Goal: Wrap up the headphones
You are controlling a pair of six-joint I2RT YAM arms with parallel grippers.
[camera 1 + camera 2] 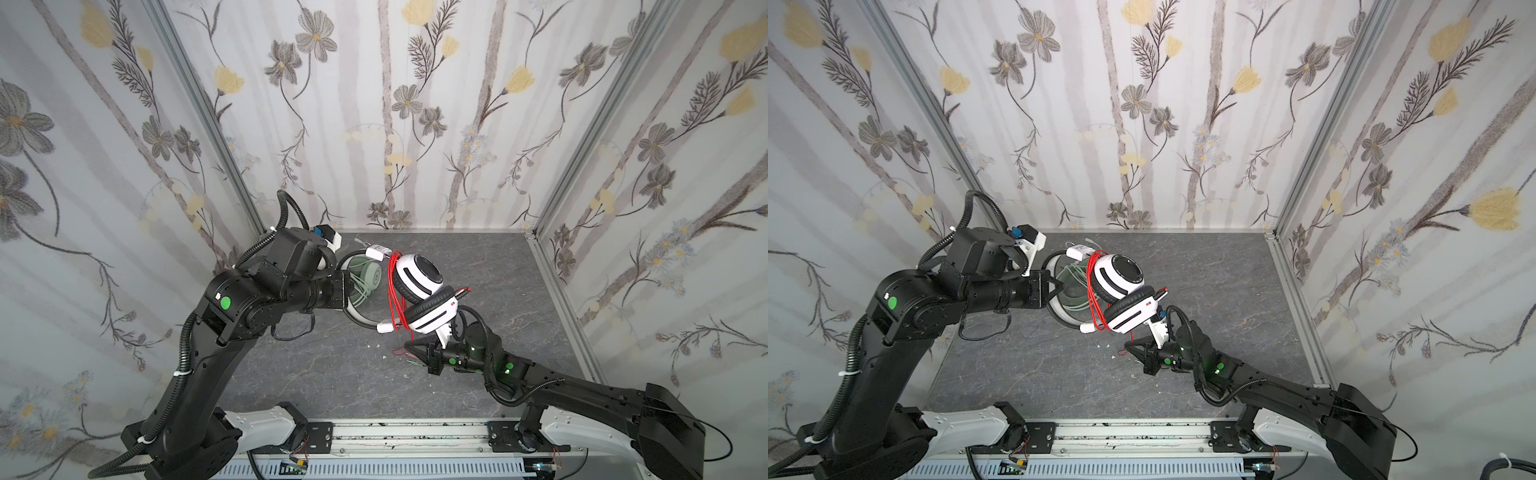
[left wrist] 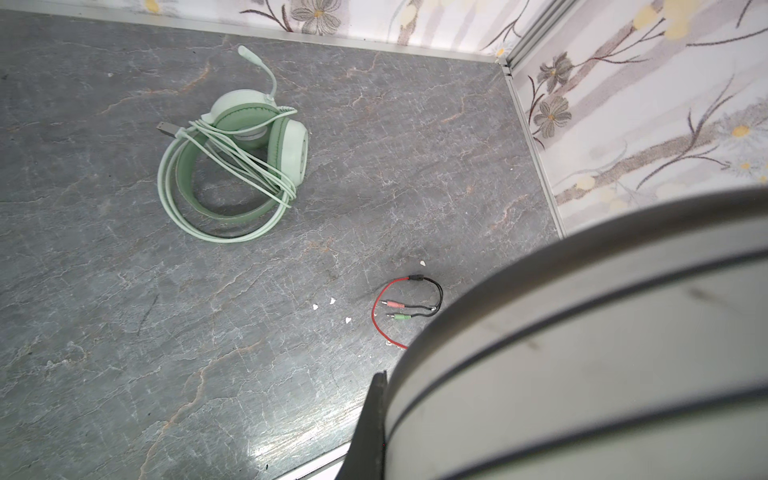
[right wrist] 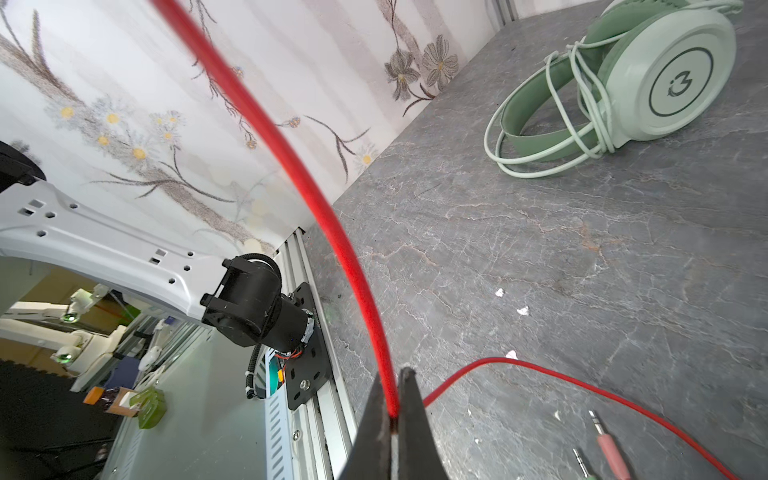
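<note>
Red cord [image 3: 332,232], thin and smooth, sits pinched tight in my right gripper [image 3: 394,395], low over the grey stone-look table [image 2: 124,332]. My left gripper [image 1: 1059,286] is pressed shut on the curved white band of the white-and-black headset [image 1: 415,276], held up high. Behind it lies the mint-green headset [image 2: 286,145], pale cord looped round it.

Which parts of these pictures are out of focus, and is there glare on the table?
Left wrist view: the headband close to the lens is blurred, and a pale glare patch lies on the table. Right wrist view: the red cord, pinched in the shut right claw, looks thick and soft near the lens. Both top views: evenly sharp.
</note>
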